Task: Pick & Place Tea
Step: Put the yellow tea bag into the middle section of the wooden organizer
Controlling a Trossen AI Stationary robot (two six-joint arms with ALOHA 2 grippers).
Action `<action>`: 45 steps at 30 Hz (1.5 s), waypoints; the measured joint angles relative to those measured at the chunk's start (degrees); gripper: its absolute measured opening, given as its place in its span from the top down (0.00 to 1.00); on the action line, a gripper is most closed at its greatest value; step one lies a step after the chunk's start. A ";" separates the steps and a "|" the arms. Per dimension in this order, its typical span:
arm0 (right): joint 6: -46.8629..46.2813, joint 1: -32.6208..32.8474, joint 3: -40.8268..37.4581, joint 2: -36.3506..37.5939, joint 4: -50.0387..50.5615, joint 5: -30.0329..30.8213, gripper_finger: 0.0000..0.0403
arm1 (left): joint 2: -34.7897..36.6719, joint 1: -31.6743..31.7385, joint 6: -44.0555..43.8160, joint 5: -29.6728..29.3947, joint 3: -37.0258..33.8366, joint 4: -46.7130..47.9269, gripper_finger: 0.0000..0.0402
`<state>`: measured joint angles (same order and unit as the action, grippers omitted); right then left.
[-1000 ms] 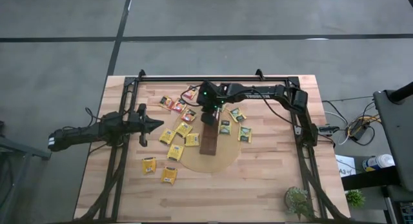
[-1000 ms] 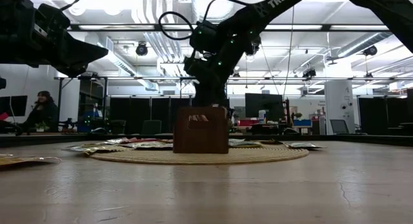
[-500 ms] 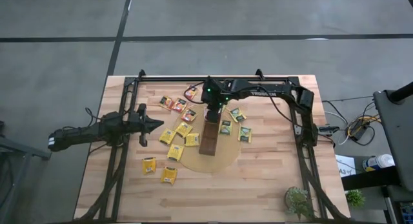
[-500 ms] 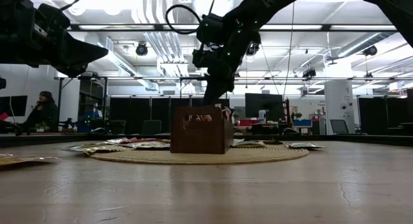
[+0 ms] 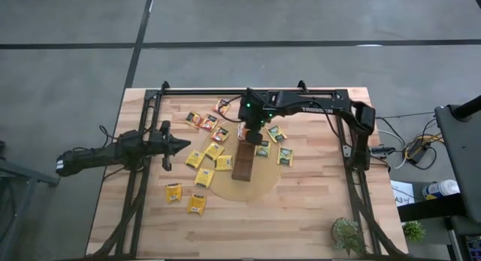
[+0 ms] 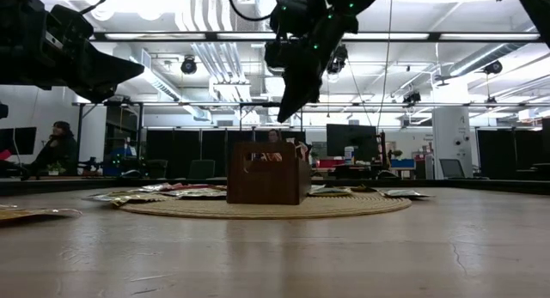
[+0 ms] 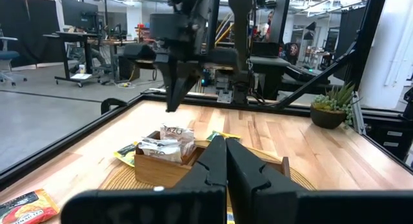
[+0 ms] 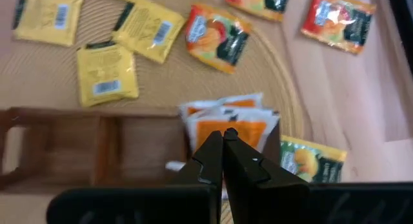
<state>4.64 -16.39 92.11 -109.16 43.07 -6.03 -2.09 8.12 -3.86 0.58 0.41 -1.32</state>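
Yellow and orange tea sachets lie scattered over the desk and round mat; a few already stand in the brown tray's end compartment. Right claw hovers above that end, pressed together and empty, likely after a drop. Left claw, also pressed together, waits aside.

A lab: open hall with desks, monitors, exposed ceiling ducts.

One camera hangs overhead looking straight down on the table; another sits at tabletop level, facing the room. The right wrist camera looks closely at the tray both wide views share; the left looks out across the table and room.
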 joint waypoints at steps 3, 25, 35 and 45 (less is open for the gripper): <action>-0.15 0.72 -0.97 1.04 0.92 0.03 0.98 | 0.00 0.00 0.00 0.00 0.02 0.00 1.00; -1.70 6.69 -20.08 11.99 -1.54 0.10 0.98 | -0.01 0.00 0.00 0.00 0.01 0.00 1.00; -5.84 7.71 -29.37 19.63 -2.00 0.11 0.98 | -0.02 0.00 0.00 0.00 0.02 0.00 1.00; -6.19 10.28 -38.53 27.28 -2.04 0.04 0.98 | 0.00 -0.02 0.00 0.00 0.01 0.00 1.00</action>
<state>-1.54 -6.11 53.58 -81.88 41.04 -5.99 -2.09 8.10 -3.86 0.58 0.42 -1.32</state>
